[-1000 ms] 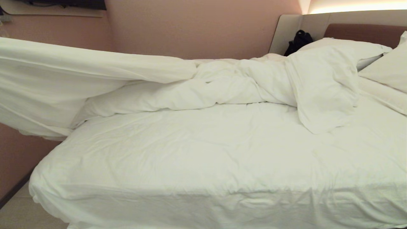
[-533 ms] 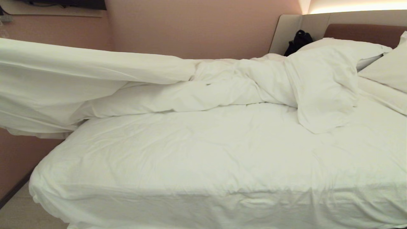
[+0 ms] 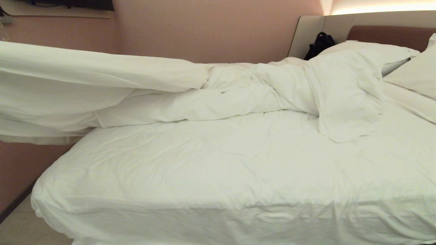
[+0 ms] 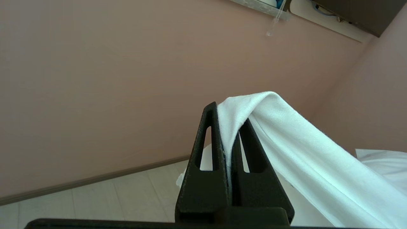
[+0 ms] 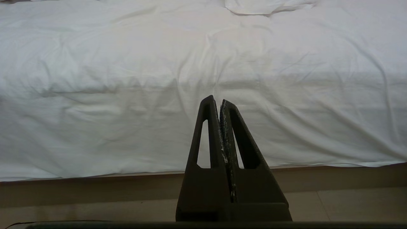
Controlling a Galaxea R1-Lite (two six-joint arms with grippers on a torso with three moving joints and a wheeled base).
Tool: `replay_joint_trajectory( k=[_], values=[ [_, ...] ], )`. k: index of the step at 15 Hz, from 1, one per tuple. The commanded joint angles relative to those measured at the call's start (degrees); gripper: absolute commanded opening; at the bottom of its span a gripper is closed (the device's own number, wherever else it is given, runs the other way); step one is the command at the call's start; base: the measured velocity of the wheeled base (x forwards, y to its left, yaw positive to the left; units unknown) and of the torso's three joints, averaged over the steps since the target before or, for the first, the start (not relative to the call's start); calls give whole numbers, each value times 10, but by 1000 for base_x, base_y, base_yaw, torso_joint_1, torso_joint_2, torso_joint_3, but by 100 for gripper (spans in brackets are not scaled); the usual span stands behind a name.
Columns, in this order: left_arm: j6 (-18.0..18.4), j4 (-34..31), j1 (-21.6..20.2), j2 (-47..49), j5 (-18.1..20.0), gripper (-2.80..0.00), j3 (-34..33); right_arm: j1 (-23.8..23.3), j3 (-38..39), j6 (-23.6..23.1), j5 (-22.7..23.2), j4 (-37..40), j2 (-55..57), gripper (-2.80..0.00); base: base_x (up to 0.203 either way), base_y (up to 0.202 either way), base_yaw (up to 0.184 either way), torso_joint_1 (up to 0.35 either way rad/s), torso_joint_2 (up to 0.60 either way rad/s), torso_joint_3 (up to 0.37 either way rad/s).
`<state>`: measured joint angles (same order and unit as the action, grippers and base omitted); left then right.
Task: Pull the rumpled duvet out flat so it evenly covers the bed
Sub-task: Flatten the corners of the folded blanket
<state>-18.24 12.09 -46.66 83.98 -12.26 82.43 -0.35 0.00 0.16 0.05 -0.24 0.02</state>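
Note:
The white duvet (image 3: 85, 85) is stretched taut from a rumpled ridge (image 3: 245, 88) along the far side of the bed (image 5: 95, 190) out past the head view's left edge, hanging in the air beyond the mattress corner. In the left wrist view my left gripper (image 4: 227, 121) is shut on a fold of this duvet (image 4: 302, 149), which drapes away over one finger. That gripper is outside the head view. My right gripper (image 5: 217, 100) is shut on nothing, low and facing the bed's near side.
Pillows (image 3: 412, 75) lie at the right by the brown headboard (image 3: 385, 34), with a black bag (image 3: 320, 44) in the corner. The pink wall (image 3: 204, 30) runs right behind the bed. Pale floor tiles (image 3: 20, 231) show at the lower left.
The lifted part of the duvet has been drawn further left and its hanging lower edge has risen. The rumpled ridge has slid a little left and flattened. The right gripper has not moved.

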Motion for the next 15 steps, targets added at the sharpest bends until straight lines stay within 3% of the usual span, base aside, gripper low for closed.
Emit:
replay_joint_trajectory(
  k=[1,6,12,15],
  values=[
    [5,0,-4,2,-1,-280,-1,0,0,0,0,0,0,-280,0,0,0,0,0,0],
    [52,0,-23,5,-2,-280,-15,0,0,0,0,0,0,-280,0,0,0,0,0,0],
    [59,-1,-51,7,-3,-280,-15,0,0,0,0,0,0,-280,0,0,0,0,0,0],
    [101,-11,-71,6,-4,-280,-28,0,0,0,0,0,0,-280,0,0,0,0,0,0]
  ],
)
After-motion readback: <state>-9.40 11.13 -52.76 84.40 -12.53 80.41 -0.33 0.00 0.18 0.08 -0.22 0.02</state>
